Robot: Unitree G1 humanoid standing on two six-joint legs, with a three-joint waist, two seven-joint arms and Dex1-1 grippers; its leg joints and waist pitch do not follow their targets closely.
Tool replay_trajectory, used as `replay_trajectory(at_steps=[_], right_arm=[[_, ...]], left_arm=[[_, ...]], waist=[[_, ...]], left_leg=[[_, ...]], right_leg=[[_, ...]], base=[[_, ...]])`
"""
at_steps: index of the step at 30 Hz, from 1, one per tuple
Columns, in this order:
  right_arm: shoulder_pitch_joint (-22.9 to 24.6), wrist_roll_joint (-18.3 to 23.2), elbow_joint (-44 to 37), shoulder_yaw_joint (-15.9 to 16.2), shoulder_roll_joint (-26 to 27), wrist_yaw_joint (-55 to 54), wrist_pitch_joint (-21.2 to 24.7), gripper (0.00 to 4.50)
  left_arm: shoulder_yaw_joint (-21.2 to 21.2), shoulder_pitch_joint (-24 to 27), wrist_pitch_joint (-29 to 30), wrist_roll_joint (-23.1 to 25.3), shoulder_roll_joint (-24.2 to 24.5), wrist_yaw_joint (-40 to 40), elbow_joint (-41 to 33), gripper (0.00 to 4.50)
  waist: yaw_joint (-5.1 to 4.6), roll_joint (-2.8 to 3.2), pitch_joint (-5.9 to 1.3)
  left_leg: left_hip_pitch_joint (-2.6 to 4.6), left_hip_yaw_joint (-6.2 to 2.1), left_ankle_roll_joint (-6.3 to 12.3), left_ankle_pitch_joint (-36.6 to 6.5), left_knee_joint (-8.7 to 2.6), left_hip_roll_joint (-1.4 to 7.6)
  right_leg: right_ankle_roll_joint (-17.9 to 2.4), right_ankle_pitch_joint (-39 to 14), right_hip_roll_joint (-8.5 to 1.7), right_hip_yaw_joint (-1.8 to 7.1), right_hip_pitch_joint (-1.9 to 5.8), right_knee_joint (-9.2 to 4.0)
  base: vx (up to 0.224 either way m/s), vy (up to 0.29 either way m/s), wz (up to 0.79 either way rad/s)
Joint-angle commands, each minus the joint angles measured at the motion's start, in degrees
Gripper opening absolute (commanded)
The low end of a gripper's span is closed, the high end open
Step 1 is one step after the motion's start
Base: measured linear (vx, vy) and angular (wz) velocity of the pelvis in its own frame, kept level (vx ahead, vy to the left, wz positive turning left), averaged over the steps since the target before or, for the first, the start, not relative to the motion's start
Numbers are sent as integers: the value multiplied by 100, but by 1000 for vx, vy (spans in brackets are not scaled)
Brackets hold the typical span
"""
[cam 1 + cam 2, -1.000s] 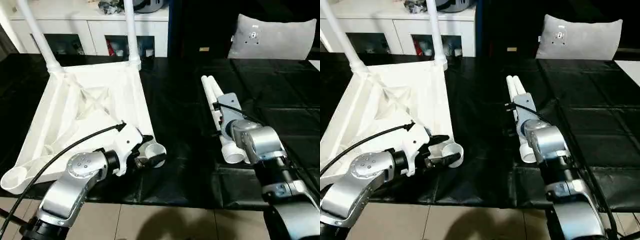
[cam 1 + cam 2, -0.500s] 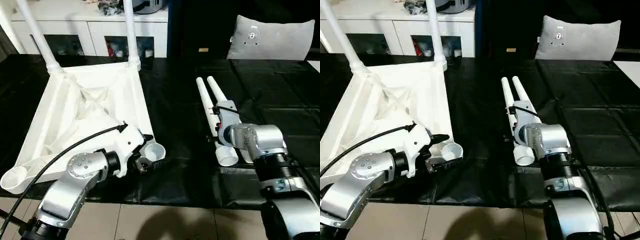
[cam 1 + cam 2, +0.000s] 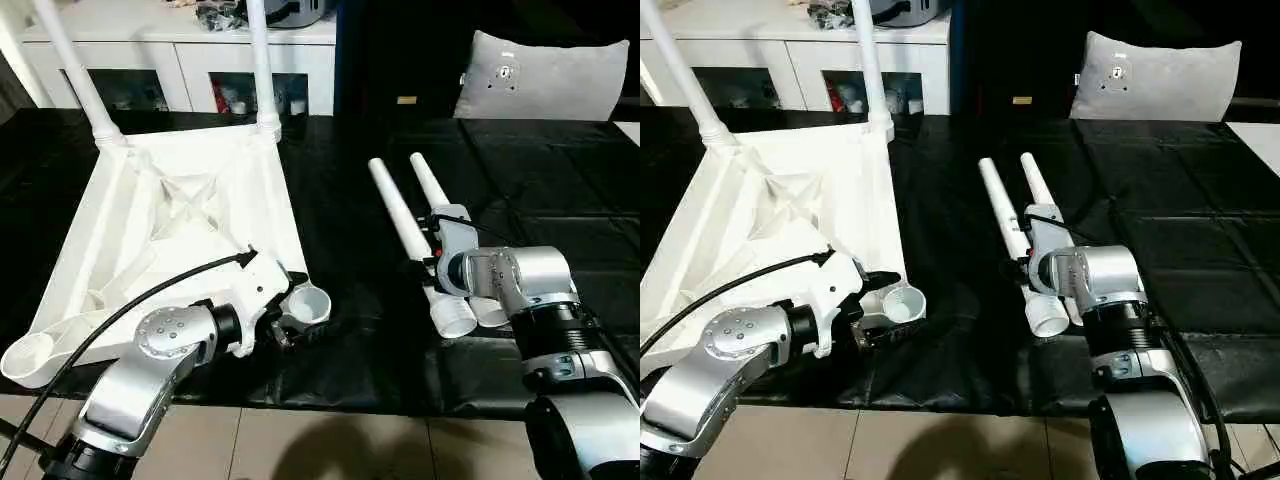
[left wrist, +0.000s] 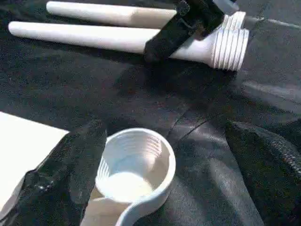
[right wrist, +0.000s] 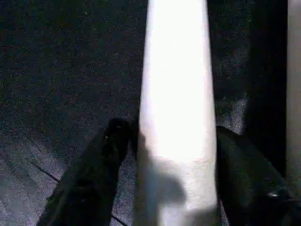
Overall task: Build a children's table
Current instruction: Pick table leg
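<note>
White plastic tabletop (image 3: pixel 170 230) lies upside down on the left of a black-covered desk (image 3: pixel 340 200), its X-ribbed underside facing up. Two white legs (image 3: pixel 262 65) already stand upright in its two far corner sockets. At its near right corner, an empty round socket (image 4: pixel 134 165) sits between the left gripper's (image 3: pixel 292 322) black fingers (image 4: pixel 66 174) – they are spread wide apart, one on each side of the socket, grasping nothing. To the right, well apart from the tabletop, two loose legs lie side by side on the desk, thick threaded ends toward the robot. The right gripper (image 5: pixel 164 155) straddles the left one of these loose legs (image 3: pixel 400 220) near its thick end – its fingers (image 5: pixel 101 155) sit close against both sides of it. Behind the desk stands a white cabinet (image 3: pixel 190 60) with glass doors.
</note>
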Motion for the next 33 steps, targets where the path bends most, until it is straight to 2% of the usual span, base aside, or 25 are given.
replay_trajectory(at_steps=[1, 3, 4, 5, 7, 8, 13, 14, 17, 18, 19, 21, 22, 23, 24, 25, 26, 27, 28, 29, 30, 31, 32, 33], right_arm=[[153, 0, 107, 70, 14, 49, 92, 251], [189, -3, 113, 55, 9, 53, 70, 234], [254, -6, 99, 17, 15, 37, 42, 225], [258, -6, 97, 12, 17, 34, 41, 217], [316, -2, 62, -54, 58, -12, 46, 200], [340, 9, 41, -97, 82, -44, 48, 194], [431, 36, -48, -188, 126, -103, 33, 185], [460, 44, -81, -224, 140, -125, 6, 184], [554, 88, -264, -514, 215, -304, -315, 184], [554, 88, -264, -514, 215, -304, -315, 184], [572, 124, -304, -606, 235, -329, -418, 184], [628, 331, -503, -1010, 339, -372, -865, 184], [618, 418, -555, -1183, 383, -420, -928, 184], [618, 418, -555, -1183, 383, -420, -928, 184], [651, 635, -810, -1515, 536, -475, -1195, 184], [685, 691, -905, -1573, 563, -442, -1298, 184], [685, 691, -905, -1573, 563, -442, -1298, 184], [699, 809, -955, -1703, 629, -408, -1459, 184], [766, 820, -1005, -1695, 671, -284, -1953, 184], [801, 841, -1026, -1704, 699, -219, -2186, 184], [838, 832, -1051, -1711, 731, -225, -2399, 184], [876, 805, -1070, -1717, 771, -243, -2605, 184], [876, 836, -1066, -1747, 779, -220, -2582, 184], [879, 938, -1061, -1829, 796, -127, -2519, 184]], left_arm=[[-23, 23, -46, 14, 52, -5, 28, 450], [-14, 28, -42, 22, 75, -11, 20, 450], [30, 27, -30, 9, 130, -49, 3, 450], [34, 26, -30, 6, 134, -53, 5, 450], [87, 19, -41, -50, 183, -129, 43, 450], [101, 17, -43, -67, 183, -139, 55, 450], [156, 11, -31, -141, 81, -70, 68, 450], [158, -23, -31, -158, 43, -49, 93, 450], [195, -108, -61, -164, -61, 69, 181, 450], [195, -108, -61, -164, -61, 69, 181, 450], [201, -121, -79, -146, -88, 112, 203, 450], [222, -192, -114, -109, -237, 282, 255, 450], [236, -220, -113, -119, -291, 327, 264, 450], [236, -220, -113, -119, -291, 327, 264, 450], [290, -275, -157, -174, -379, 370, 304, 450], [316, -323, -202, -149, -421, 440, 371, 450], [316, -323, -202, -149, -421, 440, 371, 450], [356, -407, -246, -111, -484, 551, 476, 450], [466, -606, -307, -60, -637, 796, 661, 450], [535, -714, -337, -53, -730, 930, 751, 450], [623, -843, -394, -49, -851, 1108, 853, 450], [709, -969, -463, -50, -969, 1285, 959, 450], [734, -1022, -484, -65, -1007, 1317, 999, 450], [800, -1170, -534, -112, -1113, 1395, 1107, 450]], waist=[[44, -31, -305], [56, -26, -304], [70, 9, -303], [66, -6, -301], [82, 20, -299], [86, 14, -296], [129, 18, -283], [137, 42, -279], [131, 31, -274], [121, 57, -271], [113, 33, -274], [116, 75, -267], [105, 48, -282], [117, 42, -293], [113, 39, -289], [125, 53, -306], [121, 37, -317], [131, 84, -319], [126, 114, -308], [124, 119, -317], [148, 97, -342], [155, 144, -345], [159, 132, -341], [160, 181, -357]], left_leg=[[5, 75, -115, -970, -466, 79], [8, 70, -142, -1032, -474, 80], [16, 62, -164, -1076, -479, 79], [11, 67, -167, -1091, -481, 78], [27, 64, -202, -1171, -487, 77], [27, 63, -209, -1199, -489, 77], [52, 54, -280, -1434, -513, 81], [56, 52, -292, -1472, -515, 81], [65, 47, -319, -1555, -527, 81], [75, 46, -332, -1650, -528, 77], [71, 38, -320, -1695, -531, 68], [81, 40, -310, -1792, -530, 72], [77, 39, -302, -1739, -533, 71], [78, 40, -290, -1663, -527, 71], [57, 45, -260, -1566, -531, 68], [61, 54, -235, -1461, -516, 67], [41, 54, -200, -1280, -517, 68], [36, 50, -191, -1209, -517, 63], [44, 79, -165, -1234, -501, 59], [38, 77, -162, -1217, -489, 53], [26, 74, -117, -1002, -473, 47], [0, 81, -54, -739, -456, 41], [-11, 78, -31, -676, -455, 40], [-3, 89, 14, -574, -437, 25]], right_leg=[[-1159, -1337, -235, 177, 278, -405], [-1135, -1361, -233, 175, 276, -410], [-1128, -1376, -234, 174, 271, -403], [-1114, -1379, -233, 176, 271, -415], [-1098, -1388, -227, 177, 262, -421], [-1095, -1408, -227, 177, 263, -419], [-1039, -1644, -228, 178, 242, -438], [-1030, -1674, -232, 181, 238, -444], [-975, -1727, -234, 185, 240, -461], [-954, -1779, -229, 180, 231, -473], [-934, -1853, -225, 173, 244, -473], [-867, -1979, -235, 177, 222, -503], [-882, -1918, -234, 181, 240, -496], [-898, -1831, -231, 181, 243, -491], [-945, -1703, -225, 185, 252, -475], [-960, -1583, -227, 187, 252, -468], [-1002, -1375, -220, 182, 277, -446], [-1023, -1304, -224, 177, 285, -436], [-1033, -1249, -219, 175, 259, -479], [-1061, -1195, -221, 176, 280, -455], [-1102, -1013, -227, 177, 315, -434], [-1169, -704, -222, 176, 325, -409], [-1188, -646, -219, 169, 333, -407], [-1225, -567, -205, 159, 334, -414]], base=[[0, 0, 0], [0, 0, 0], [0, 0, 0], [0, 0, 0], [0, 0, 0], [0, 0, 0], [0, 0, 0], [0, 0, 0], [0, 0, 0], [0, 0, 0], [0, 0, 0], [0, 0, 0], [0, 0, 0], [0, 0, 0], [0, 0, 0], [0, 0, 0], [0, 0, 0], [0, 0, 0], [0, 0, 0], [0, 0, 0], [0, 0, 0], [0, 0, 0], [0, 0, 0], [0, 0, 0]])
